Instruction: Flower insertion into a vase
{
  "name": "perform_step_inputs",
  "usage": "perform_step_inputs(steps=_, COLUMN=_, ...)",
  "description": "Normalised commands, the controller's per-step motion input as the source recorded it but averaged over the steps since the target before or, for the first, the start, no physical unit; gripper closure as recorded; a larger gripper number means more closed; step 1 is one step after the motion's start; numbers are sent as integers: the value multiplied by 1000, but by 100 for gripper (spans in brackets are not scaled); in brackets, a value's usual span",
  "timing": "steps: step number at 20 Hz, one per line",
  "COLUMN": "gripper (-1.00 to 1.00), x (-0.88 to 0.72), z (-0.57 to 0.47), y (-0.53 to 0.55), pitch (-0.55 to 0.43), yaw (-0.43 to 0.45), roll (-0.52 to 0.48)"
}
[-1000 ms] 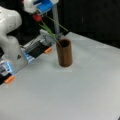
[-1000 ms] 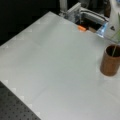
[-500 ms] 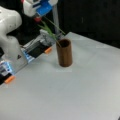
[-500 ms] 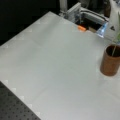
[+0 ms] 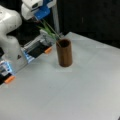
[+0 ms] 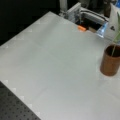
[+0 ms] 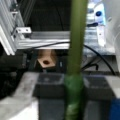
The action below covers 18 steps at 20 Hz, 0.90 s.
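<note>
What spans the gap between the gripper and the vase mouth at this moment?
Only the green flower stem: in a front view it slants from the gripper toward the vase, its tip still outside. The wrist view shows the stem clamped between the fingers.

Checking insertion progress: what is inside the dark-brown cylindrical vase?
A green flower stem slants into the dark-brown cylindrical vase. The vase wall hides the stem's lower end and the bottom.

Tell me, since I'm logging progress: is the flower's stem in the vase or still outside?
Still outside. The green stem is not yet inside the vase mouth, and the gripper is shut on it above.
</note>
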Motion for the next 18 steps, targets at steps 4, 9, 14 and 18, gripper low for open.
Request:
perform_step_inputs(steps=4, gripper=100, x=355, z=93, y=204, pitch=544, yaw=55, roll=-69)
perform_step_inputs(steps=9, gripper=100, x=314, z=91, y=258, pitch=474, yaw=61, roll=-126)
perform_step_inputs(steps=14, gripper=100, x=271, z=70, y=224, pitch=421, yaw=42, roll=-160)
perform_step_inputs(steps=18, gripper=100, x=245, z=56, y=174, pitch=381, yaw=36, roll=-169)
